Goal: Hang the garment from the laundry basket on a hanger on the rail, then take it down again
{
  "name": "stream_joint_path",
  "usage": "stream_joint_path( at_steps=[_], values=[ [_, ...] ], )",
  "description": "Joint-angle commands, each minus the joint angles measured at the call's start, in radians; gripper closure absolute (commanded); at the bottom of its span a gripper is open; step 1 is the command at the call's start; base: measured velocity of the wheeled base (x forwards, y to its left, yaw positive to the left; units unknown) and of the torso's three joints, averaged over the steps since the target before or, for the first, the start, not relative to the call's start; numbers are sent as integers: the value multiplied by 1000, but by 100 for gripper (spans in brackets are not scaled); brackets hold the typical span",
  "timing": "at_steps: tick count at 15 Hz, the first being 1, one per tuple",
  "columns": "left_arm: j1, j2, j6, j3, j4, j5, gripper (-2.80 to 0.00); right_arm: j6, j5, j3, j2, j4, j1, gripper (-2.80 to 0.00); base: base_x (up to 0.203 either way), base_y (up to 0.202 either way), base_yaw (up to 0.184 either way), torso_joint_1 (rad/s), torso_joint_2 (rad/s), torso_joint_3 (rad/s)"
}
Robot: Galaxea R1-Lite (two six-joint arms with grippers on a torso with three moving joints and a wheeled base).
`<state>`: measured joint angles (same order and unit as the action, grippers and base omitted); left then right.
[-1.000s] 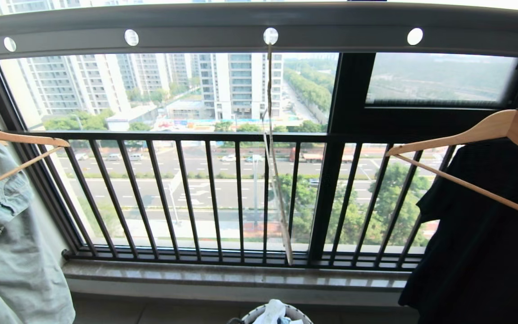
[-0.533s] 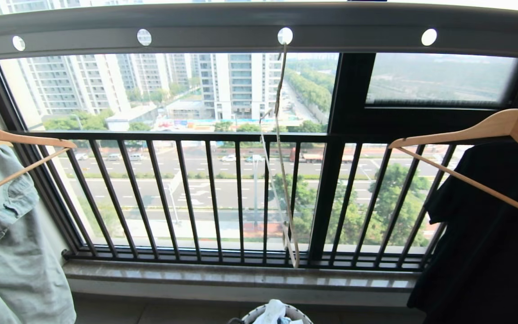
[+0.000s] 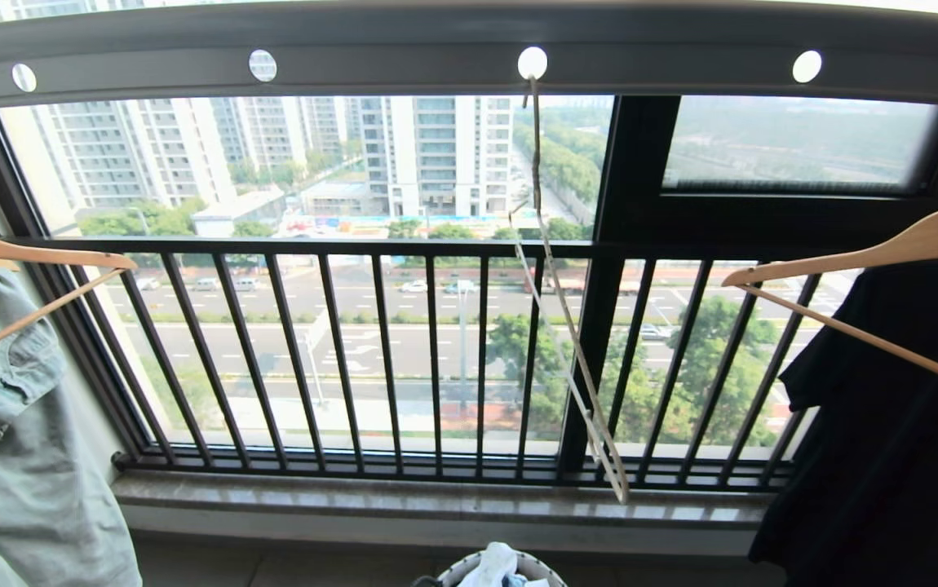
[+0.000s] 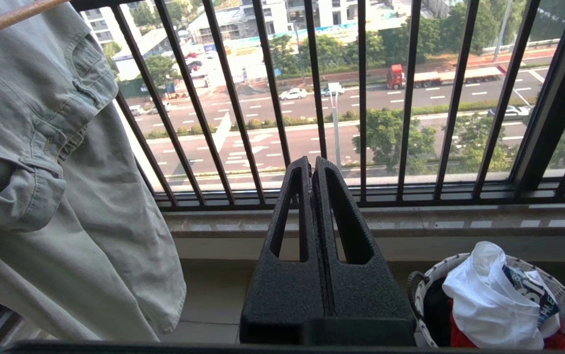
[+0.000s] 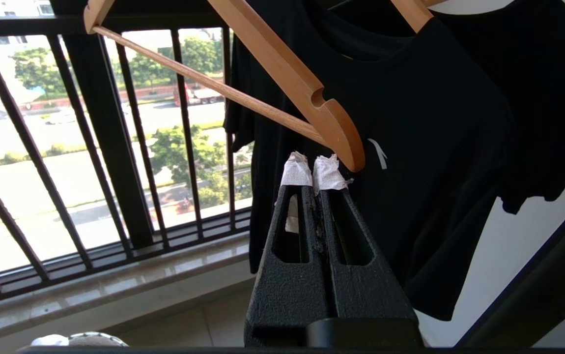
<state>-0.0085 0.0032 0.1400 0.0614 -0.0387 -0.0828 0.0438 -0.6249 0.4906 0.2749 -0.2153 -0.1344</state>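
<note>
The grey rail (image 3: 404, 45) with round holes crosses the top of the head view. From one of its holes the thin cream hanger (image 3: 591, 391) dangles bare, its lower end slanting right. The white garment (image 4: 484, 300) lies bunched in the round woven laundry basket (image 4: 422, 290) on the floor under the window, and both show at the bottom edge of the head view, garment (image 3: 492, 562) and basket (image 3: 541, 564). My left gripper (image 4: 312, 164) is shut and empty, to the left of the basket. My right gripper (image 5: 312, 169), tips taped white, is shut and empty by the black shirt.
A pale green garment (image 3: 12, 424) hangs from a wooden hanger (image 3: 37, 254) at the left. A black shirt (image 3: 885, 424) hangs from another wooden hanger (image 3: 860, 253) at the right. Black window bars (image 3: 338, 359) and a stone sill (image 3: 404, 501) stand ahead. A red cloth (image 4: 459, 339) lies in the basket.
The thin hanger's lower end has swung to the right. The rail's holes and the black shirt with its wooden hanger have drifted right while the window bars stayed put.
</note>
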Motion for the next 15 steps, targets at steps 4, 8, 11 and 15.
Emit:
stream_joint_path(
  at_steps=[4, 8, 11, 15],
  values=[
    [-1, -2, 6, -57, 11, 95, 0, 88, 7, -11, 0, 1, 91, 0, 0, 0, 0, 0, 0, 0],
    [1, -2, -2, -57, 10, 95, 0, 110, 120, -94, -113, 2, 120, 0, 0, 0, 0, 0, 0, 0],
    [1, -2, -7, -57, 10, 95, 0, 128, 367, -185, -261, 10, 131, 0, 0, 0, 0, 0, 0, 0],
    [1, -2, -80, -57, 11, 92, 0, 80, 577, -416, -275, 240, 133, 0, 0, 0, 0, 0, 0, 0]
  ],
)
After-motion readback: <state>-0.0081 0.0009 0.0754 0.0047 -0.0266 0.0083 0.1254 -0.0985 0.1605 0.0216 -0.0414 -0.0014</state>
